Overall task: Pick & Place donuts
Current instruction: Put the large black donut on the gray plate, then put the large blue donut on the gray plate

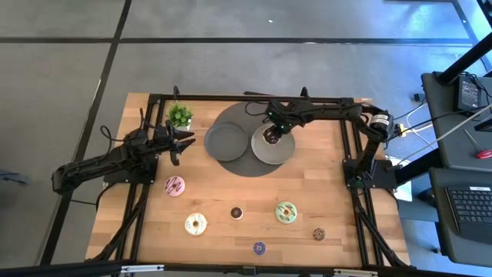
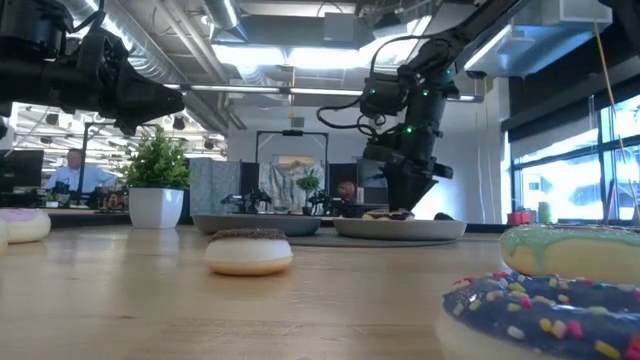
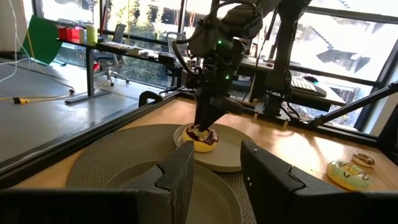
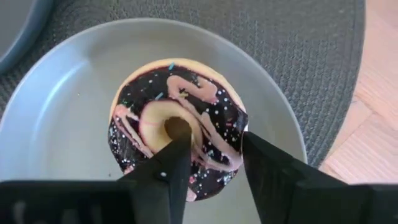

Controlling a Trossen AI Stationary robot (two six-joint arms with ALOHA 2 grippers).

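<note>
Starting at the 9 o'clock side of the tabletop [image 1: 231, 185]: the left gripper [image 1: 183, 141] hangs over the wood just beside the little potted plant [image 1: 180, 115], its fingers [image 3: 180, 177] parted with nothing between them, aimed toward the plates.

Just below it, around 8 o'clock, sits the pink donut [image 1: 174, 185], and further toward 7 o'clock the cream-white donut [image 1: 195, 224].

Moving to the middle, a round dark mat [image 1: 247, 165] carries two grey plates. The left plate [image 1: 223, 141] has nothing on it that I can see. The right plate [image 1: 286, 150] holds the chocolate donut [image 4: 177, 127], pink squiggles and sprinkles on top.

The right gripper [image 4: 208, 155] is right down on that donut. In the right wrist view one finger tip sits in the hole and the other on the outer edge, so the fingers are partly open and straddling one side of the ring. Can't tell if they're actually squeezing it or just touching.

Below the plates near 6 o'clock is the mini dark brown donut [image 1: 237, 212], then the mini purple donut [image 1: 259, 248] at the front edge.

Over toward 5 o'clock you get the green donut [image 1: 286, 211], and the mini tan donut [image 1: 318, 233] just past it.
</note>
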